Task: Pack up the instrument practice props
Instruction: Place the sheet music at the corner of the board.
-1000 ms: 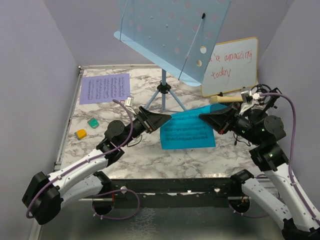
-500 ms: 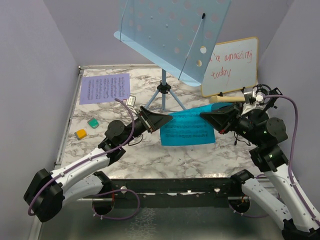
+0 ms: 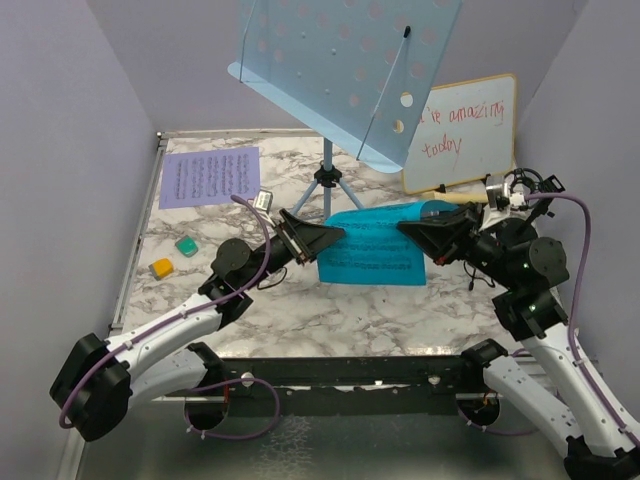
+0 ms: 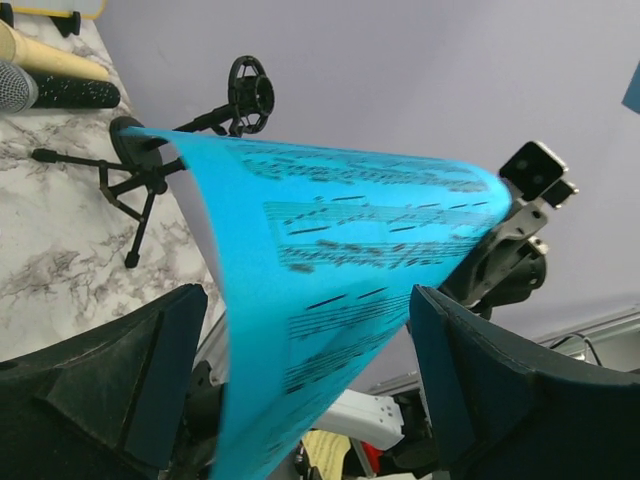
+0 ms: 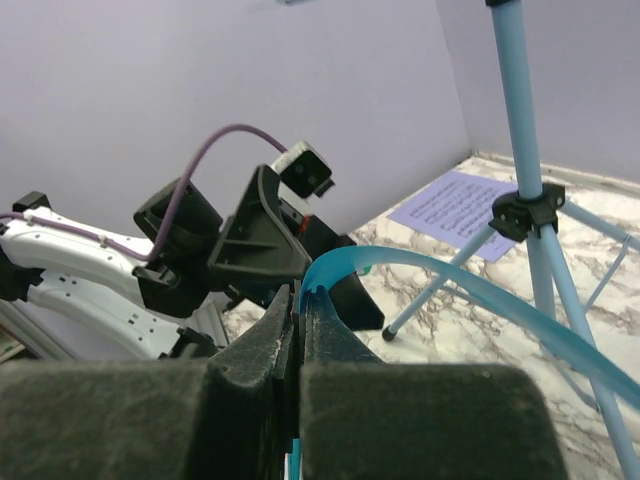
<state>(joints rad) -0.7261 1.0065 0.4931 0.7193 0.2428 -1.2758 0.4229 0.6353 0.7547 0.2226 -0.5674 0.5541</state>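
Mid-table, just near of the music rack [image 3: 345,60], I have the cyan sheet [image 3: 370,250] lifted off the marble and bowed between both arms. My right gripper [image 3: 403,229] is pinched tight on its right edge. The left gripper [image 3: 336,237] has its fingers wide apart around the left edge, not gripping. I judge this the sheet-gathering step; next, close the left fingers on that edge gently, without creasing it.

Whiteboard [image 3: 462,135] (red writing), green block [image 3: 186,245]
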